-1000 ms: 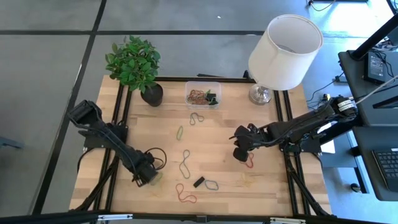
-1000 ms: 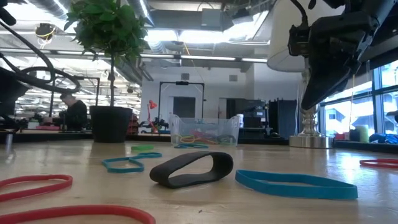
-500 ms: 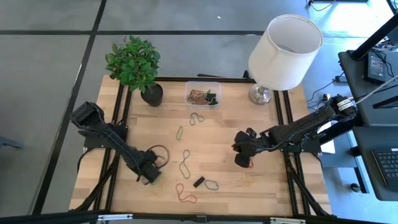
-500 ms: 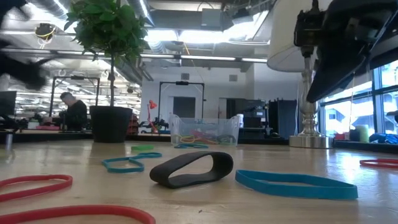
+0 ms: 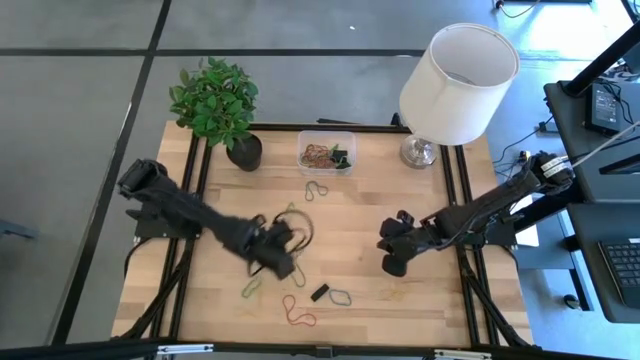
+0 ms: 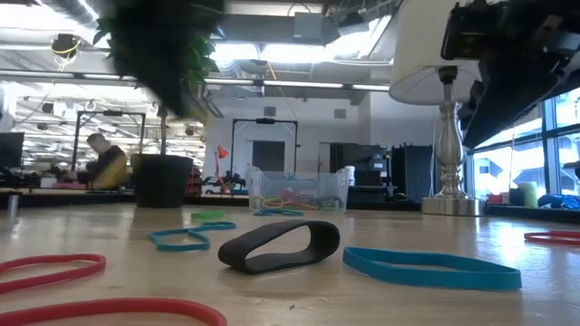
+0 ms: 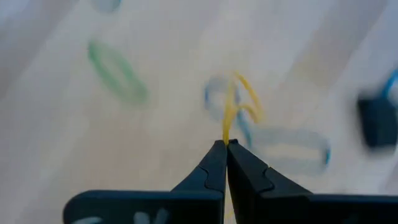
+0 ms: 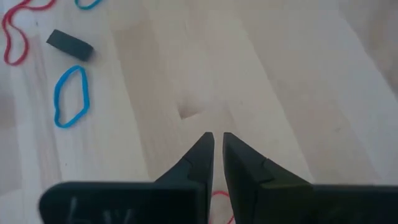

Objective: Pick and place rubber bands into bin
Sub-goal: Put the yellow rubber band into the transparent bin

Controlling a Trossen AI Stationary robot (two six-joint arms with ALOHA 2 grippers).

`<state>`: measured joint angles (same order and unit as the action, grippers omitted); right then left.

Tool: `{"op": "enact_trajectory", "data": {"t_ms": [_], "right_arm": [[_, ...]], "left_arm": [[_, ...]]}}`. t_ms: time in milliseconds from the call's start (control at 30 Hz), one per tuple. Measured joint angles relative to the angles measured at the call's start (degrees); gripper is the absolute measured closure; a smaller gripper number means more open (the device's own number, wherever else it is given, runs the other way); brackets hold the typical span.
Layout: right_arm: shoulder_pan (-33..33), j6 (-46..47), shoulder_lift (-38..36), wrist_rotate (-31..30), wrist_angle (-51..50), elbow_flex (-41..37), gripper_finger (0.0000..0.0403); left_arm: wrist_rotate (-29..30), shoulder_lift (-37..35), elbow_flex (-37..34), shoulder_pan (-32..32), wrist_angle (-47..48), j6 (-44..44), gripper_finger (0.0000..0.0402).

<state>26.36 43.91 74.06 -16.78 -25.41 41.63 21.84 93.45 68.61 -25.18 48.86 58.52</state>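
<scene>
My left gripper [image 5: 281,263] [image 7: 226,143] hovers over the table's middle-left, shut on a yellow rubber band [image 7: 239,99]. My right gripper [image 5: 392,262] [image 8: 217,138] hovers right of centre, its fingers a narrow gap apart with nothing between them. A red band [image 8: 221,199] lies on the wood beneath it. The clear bin [image 5: 326,150] [image 6: 297,192] stands at the far edge with bands inside. Loose on the table lie a black band [image 6: 279,246], a blue band [image 8: 70,96], a red band [image 5: 297,312] and a yellow-green band [image 5: 250,288]. My left gripper pinches the yellow band at one end of its loop [image 7: 227,127], right at the free ends of its two fingers. The fingers slant steeply down. The rest of the thin loop hangs slack past the fingertips, clear of the table.
A black plant pot [image 5: 245,152] stands at the far left. A lamp with a white shade [image 5: 458,85] stands on its base [image 5: 420,152] at the far right, beside the bin. More bands lie between the bin and the table's middle [image 5: 316,189].
My left gripper has risen from the near-left of the table and swung toward the middle, tipping steeply downward. It carries the yellow band with it. My right gripper has drifted a little toward the near edge.
</scene>
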Motion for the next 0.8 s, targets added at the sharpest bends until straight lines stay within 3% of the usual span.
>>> {"op": "enact_trajectory", "data": {"t_ms": [200, 400, 633, 800], "right_arm": [[3.3, 1.2, 0.0, -7.7, 0.0, -0.3, 0.0364], [5.5, 8.6, 0.0, -8.3, -0.5, -3.5, 0.0364], [6.5, 16.0, -0.9, -8.2, -0.8, -5.9, 0.0364], [4.0, 18.1, -5.8, -8.6, -1.9, -7.7, 0.0364]], "left_arm": [[1.2, 1.4, 0.2, 9.6, -17.0, -16.1, 0.0399], [8.0, 7.9, 0.2, 17.4, -36.2, -32.3, 0.0399], [10.9, 16.3, 0.4, 27.6, -62.1, -40.8, 0.0399], [11.6, 17.5, 1.1, 33.5, -69.4, -45.1, 0.0399]]}}
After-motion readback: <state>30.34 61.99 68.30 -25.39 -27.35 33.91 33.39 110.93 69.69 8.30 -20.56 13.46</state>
